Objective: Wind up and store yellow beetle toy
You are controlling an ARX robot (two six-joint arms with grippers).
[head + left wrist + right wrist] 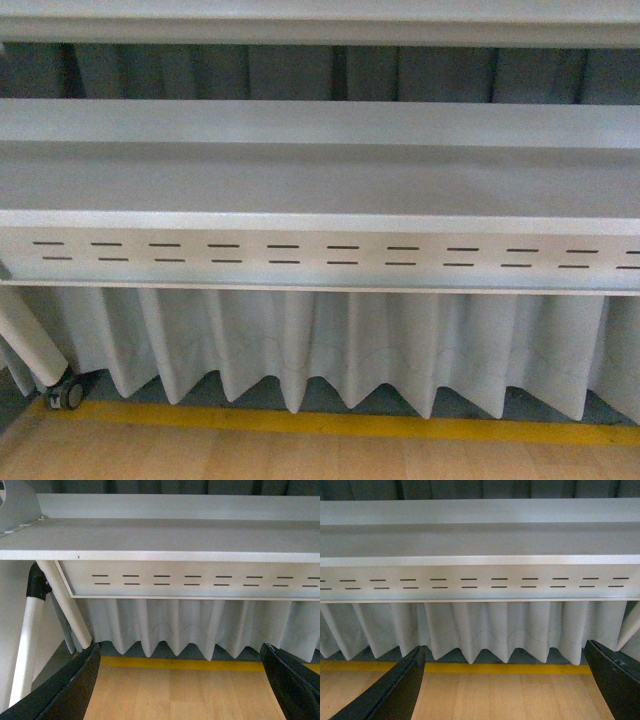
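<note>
The yellow beetle toy is out of view in all three views. My left gripper (182,690) is open and empty; its black fingers (70,690) frame bare wooden floor. My right gripper (505,690) is open and empty too, its black fingers (395,690) wide apart over the floor. Neither arm shows in the front view.
A grey table (320,180) with a slotted front panel (320,255) faces me. A pleated white curtain (330,350) hangs behind it. A yellow line (330,422) crosses the wooden floor. A white table leg (27,640) and a caster (68,395) stand at the left.
</note>
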